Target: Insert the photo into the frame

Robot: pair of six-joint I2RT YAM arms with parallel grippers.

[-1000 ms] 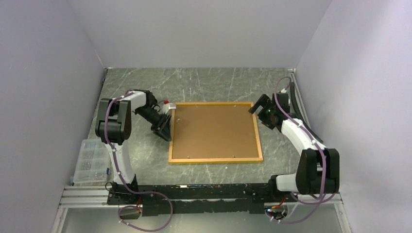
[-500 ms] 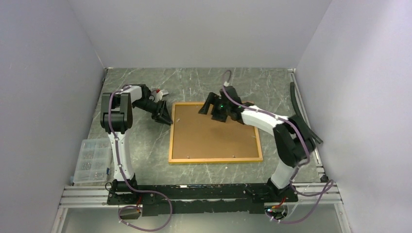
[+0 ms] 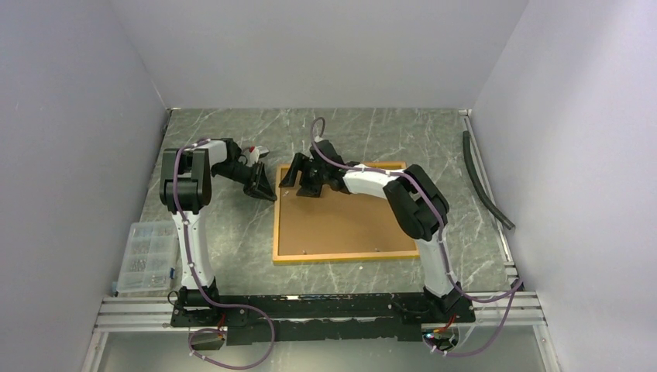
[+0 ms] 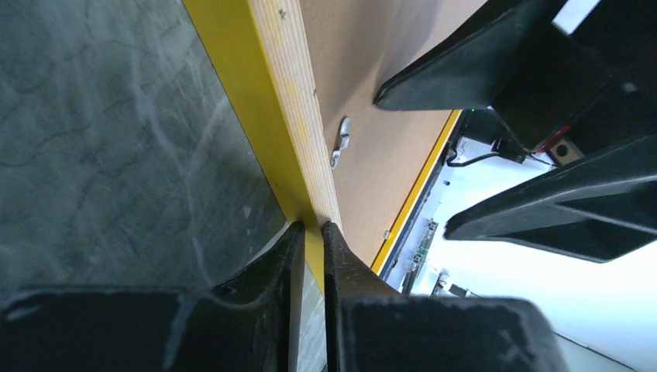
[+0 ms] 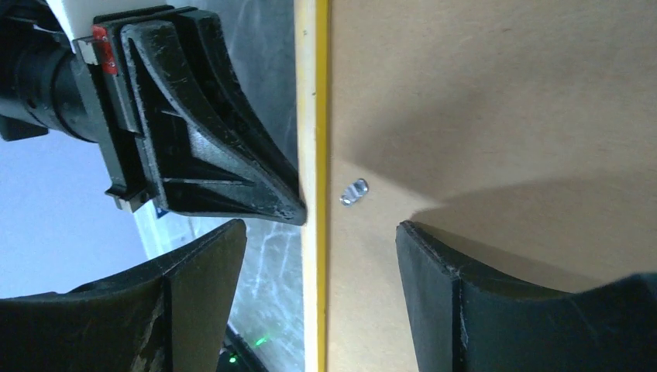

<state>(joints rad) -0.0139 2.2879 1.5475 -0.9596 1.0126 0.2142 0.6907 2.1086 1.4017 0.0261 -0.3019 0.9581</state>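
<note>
Face down on the table (image 3: 232,232), the frame (image 3: 345,254) was braced at its left rail by the left end effector (image 4: 311,229), while the open right end effector (image 5: 318,226) was poised over a backing clip (image 5: 354,191), seemingly to be turned next; no photo was seen.

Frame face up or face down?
Face down: the frame shows its brown backing board and a metal clip on top.
</note>
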